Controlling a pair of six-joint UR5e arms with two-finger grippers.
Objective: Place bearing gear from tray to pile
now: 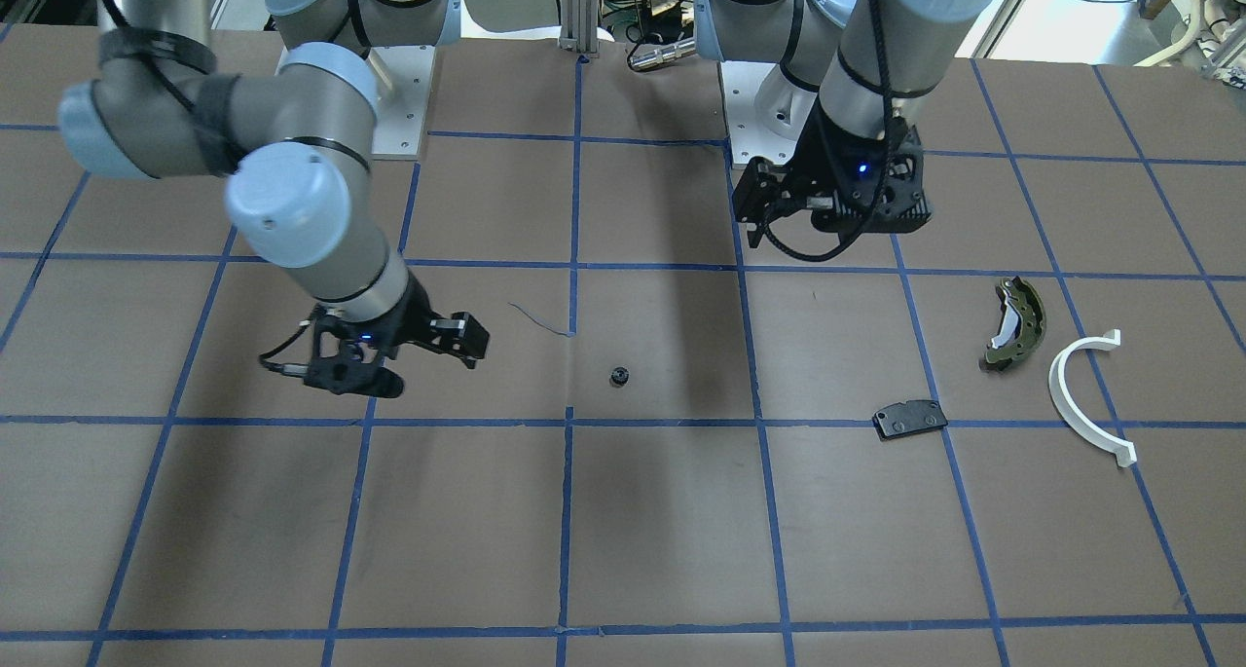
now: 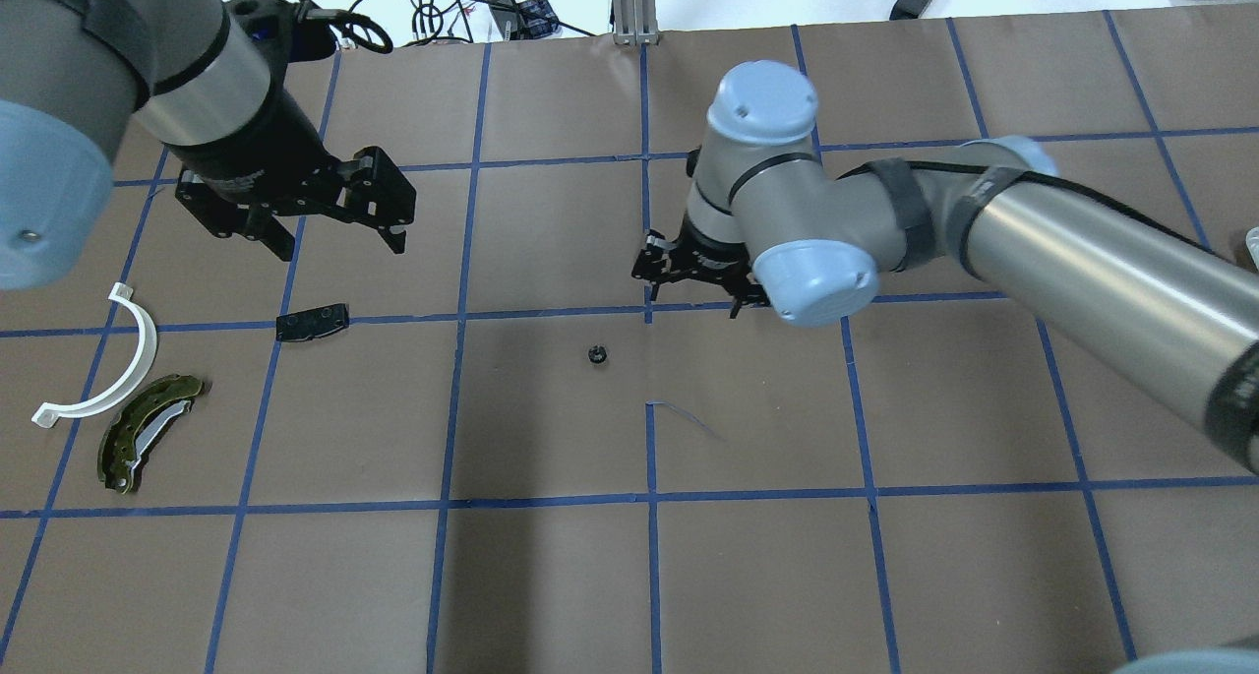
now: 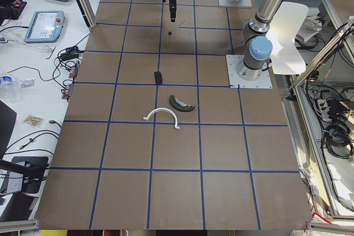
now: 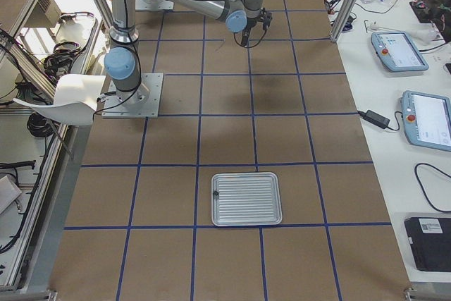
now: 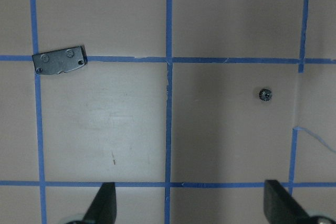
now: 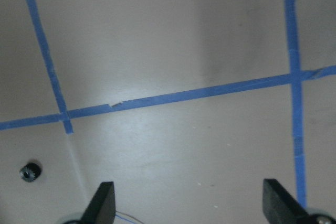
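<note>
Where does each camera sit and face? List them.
Left wrist: down past left tool at gear, pad.
Right wrist: down past right tool at gear.
Overhead: behind robot, looking down; both tools.
Front-facing: across table, facing robot; both tools.
Left: left end, along table; arms, pile.
Right: right end; arms, tray.
Shared: gear, both wrists.

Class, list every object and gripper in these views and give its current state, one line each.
bearing gear, lying loose on the table, ungripped
left gripper, open, empty, raised above the table
right gripper, open, empty, near the gear
tray, flat on the table
brake shoe, lying beside the white arc
black pad plate, flat on table
</note>
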